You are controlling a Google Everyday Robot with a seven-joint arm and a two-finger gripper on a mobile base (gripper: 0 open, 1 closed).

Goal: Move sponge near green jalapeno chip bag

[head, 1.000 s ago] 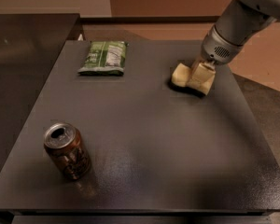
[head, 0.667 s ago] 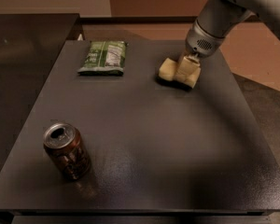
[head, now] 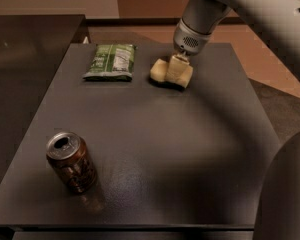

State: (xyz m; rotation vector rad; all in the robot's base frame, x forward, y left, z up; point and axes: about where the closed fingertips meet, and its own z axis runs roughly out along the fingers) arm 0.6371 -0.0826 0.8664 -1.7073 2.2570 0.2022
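We see the gripper (head: 178, 70) low on the tabletop (head: 165, 144), fingers pinching the sponge (head: 159, 70). It's further left vs. 1 s ago, so the sponge now sits just beside the green jalapeno chip bag (head: 111, 61) — not touching. Task approx. done — still moving it left, then release.

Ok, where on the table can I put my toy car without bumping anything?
The big bare stretch of table right of the soda can, running up to the sponge, is free. So is the patch between the can and the green chip bag. The back edge is crowded: the gripper sits there holding the sponge beside the bag.
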